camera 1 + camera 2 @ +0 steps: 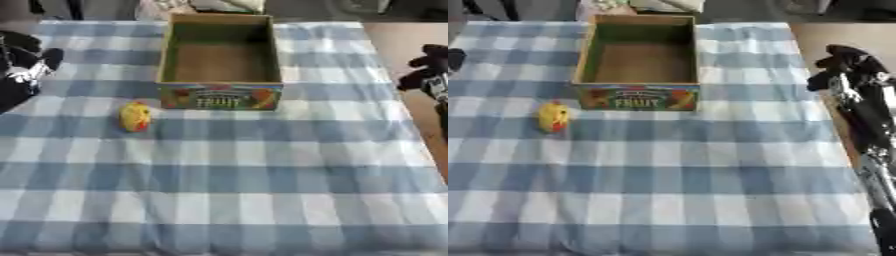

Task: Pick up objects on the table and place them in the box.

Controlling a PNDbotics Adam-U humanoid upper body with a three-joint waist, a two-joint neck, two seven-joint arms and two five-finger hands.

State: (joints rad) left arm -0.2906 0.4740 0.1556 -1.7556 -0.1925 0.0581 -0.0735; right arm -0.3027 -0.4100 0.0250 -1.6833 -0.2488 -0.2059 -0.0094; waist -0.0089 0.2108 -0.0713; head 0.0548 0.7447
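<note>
A small yellow toy (135,116) with a red spot lies on the checked cloth, just left of the box's front corner. The open cardboard box (220,96) has a fruit print on its front wall, and nothing shows inside it. My left hand (26,67) hovers at the left edge of the table, level with the box and well clear of the toy. Its fingers are relaxed and hold nothing. Over the cloth's right edge, my right hand (846,67) is raised beside the box, also open and holding nothing.
The blue and white checked cloth (227,190) covers most of the table. The cloth's right edge (846,145) runs beneath my right forearm, with bare tabletop beyond it. Some pale clutter (219,5) lies past the far edge behind the box.
</note>
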